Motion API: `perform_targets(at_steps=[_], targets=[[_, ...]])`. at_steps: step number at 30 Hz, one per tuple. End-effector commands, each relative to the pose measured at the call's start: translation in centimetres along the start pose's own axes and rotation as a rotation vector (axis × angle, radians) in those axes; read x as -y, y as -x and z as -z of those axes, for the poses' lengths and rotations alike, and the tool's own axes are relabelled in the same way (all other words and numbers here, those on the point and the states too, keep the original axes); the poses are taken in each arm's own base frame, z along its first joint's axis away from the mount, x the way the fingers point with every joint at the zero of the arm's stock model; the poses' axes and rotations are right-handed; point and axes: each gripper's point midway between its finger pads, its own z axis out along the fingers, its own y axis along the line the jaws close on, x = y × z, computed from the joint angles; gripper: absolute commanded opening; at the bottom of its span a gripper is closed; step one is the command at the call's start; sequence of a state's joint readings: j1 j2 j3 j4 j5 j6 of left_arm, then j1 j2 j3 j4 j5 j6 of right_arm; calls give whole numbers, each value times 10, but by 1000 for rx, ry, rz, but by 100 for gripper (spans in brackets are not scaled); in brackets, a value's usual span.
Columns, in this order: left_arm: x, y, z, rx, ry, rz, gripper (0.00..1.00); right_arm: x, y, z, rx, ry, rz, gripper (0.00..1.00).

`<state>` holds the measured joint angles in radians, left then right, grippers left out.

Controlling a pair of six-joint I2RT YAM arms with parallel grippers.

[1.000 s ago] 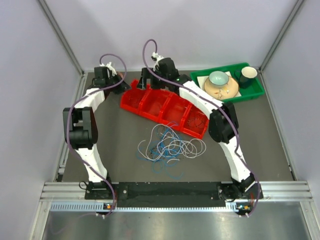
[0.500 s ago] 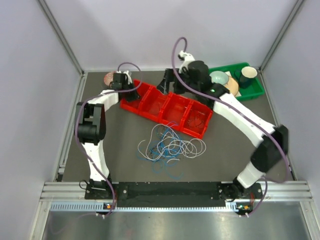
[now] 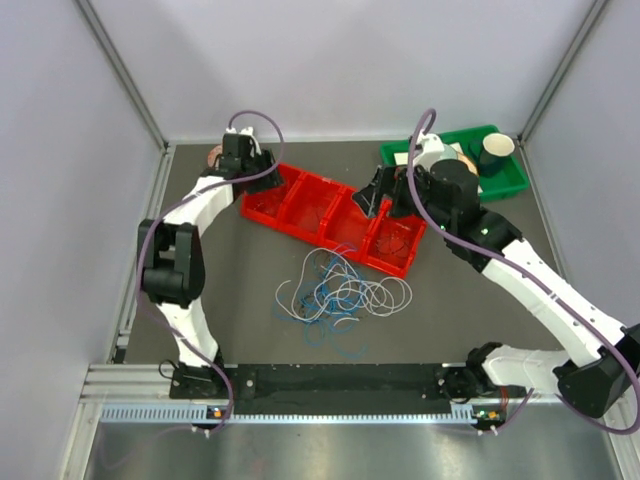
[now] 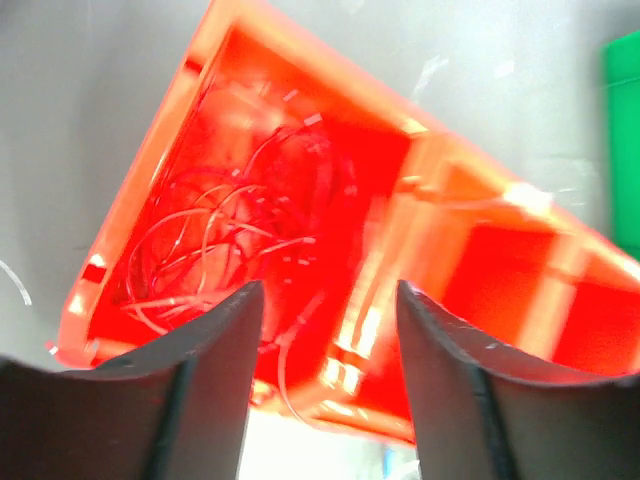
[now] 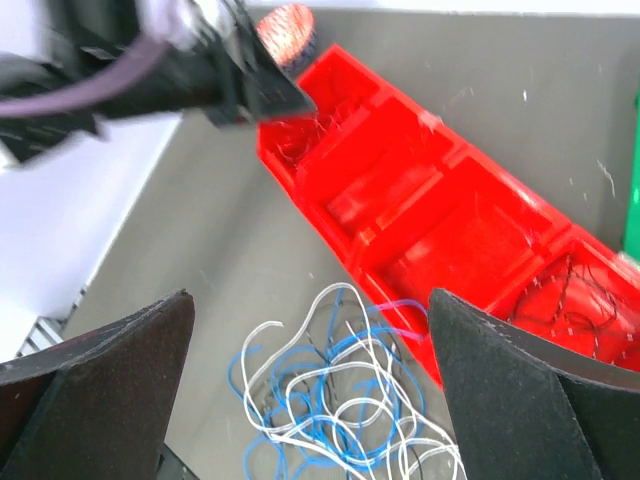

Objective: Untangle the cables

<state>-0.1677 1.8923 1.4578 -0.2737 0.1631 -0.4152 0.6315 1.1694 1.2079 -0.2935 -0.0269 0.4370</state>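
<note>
Red plastic forms the long four-compartment tray (image 3: 306, 208) lying slantwise across the far middle of the worktop (image 3: 240, 290). Its left end compartment holds a loose nest of thin red wires (image 4: 230, 230), and its right end one holds a few dark wires (image 5: 575, 290). A green tray (image 3: 510, 186) fills the far right corner with a dark cup (image 3: 495, 150) in it; the rest of its load is mostly hidden behind the right arm. A small round reddish thing (image 3: 213, 155) sits by the far left corner, just beyond the left wrist. The cables (image 3: 340, 290), a tangle of white and blue loops, lie free on the middle of the worktop, just on the near side of the red tray and touched by neither arm. The worktop is dark grey and matt, closed in by pale lilac walls, with an aluminium rail (image 3: 350, 385) along its near edge. The left arm reaches to the far side, and the left gripper (image 4: 325, 300) hangs over the tray's left end with its fingers apart and nothing between them. The right arm sweeps out wide from the near right corner. The right gripper (image 5: 310, 300) hovers above the tray's right half, jaws spread wide and empty.
</note>
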Motion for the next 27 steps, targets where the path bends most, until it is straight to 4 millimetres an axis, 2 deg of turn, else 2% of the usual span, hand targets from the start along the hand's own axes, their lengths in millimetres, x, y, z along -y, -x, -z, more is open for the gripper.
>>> perform_targets(at_steps=[1,2,3,5,9,10,11,13,16,21,24,27], targets=[[40,47,55,146,-56,-75,62,7,-1,13,12,-22,5,99],[45,48,61,157,-60,-90,63,8,-3,14,7,-24,5,99],[45,47,65,159,-42,-111,71,10,-8,13,-5,-28,3,99],[52,41,74,154,-40,-127,73,12,-15,12,-22,-29,1,99],[50,8,84,105,2,-84,72,17,-22,14,-31,-41,-3,99],[43,-10,85,84,54,-62,70,18,-22,15,-28,-47,-2,99],[41,-18,86,74,78,-22,70,19,-24,15,-31,-50,0,99],[40,-41,85,53,109,85,68,24,-21,18,-11,-78,8,99],[42,-59,81,58,149,218,69,26,-20,19,-6,-89,18,99],[48,-67,71,65,167,340,69,27,-23,20,-18,-90,24,99],[48,-77,55,44,198,388,66,29,-25,20,-23,-94,22,99],[48,-77,42,45,219,406,61,29,-26,20,-27,-93,19,99]])
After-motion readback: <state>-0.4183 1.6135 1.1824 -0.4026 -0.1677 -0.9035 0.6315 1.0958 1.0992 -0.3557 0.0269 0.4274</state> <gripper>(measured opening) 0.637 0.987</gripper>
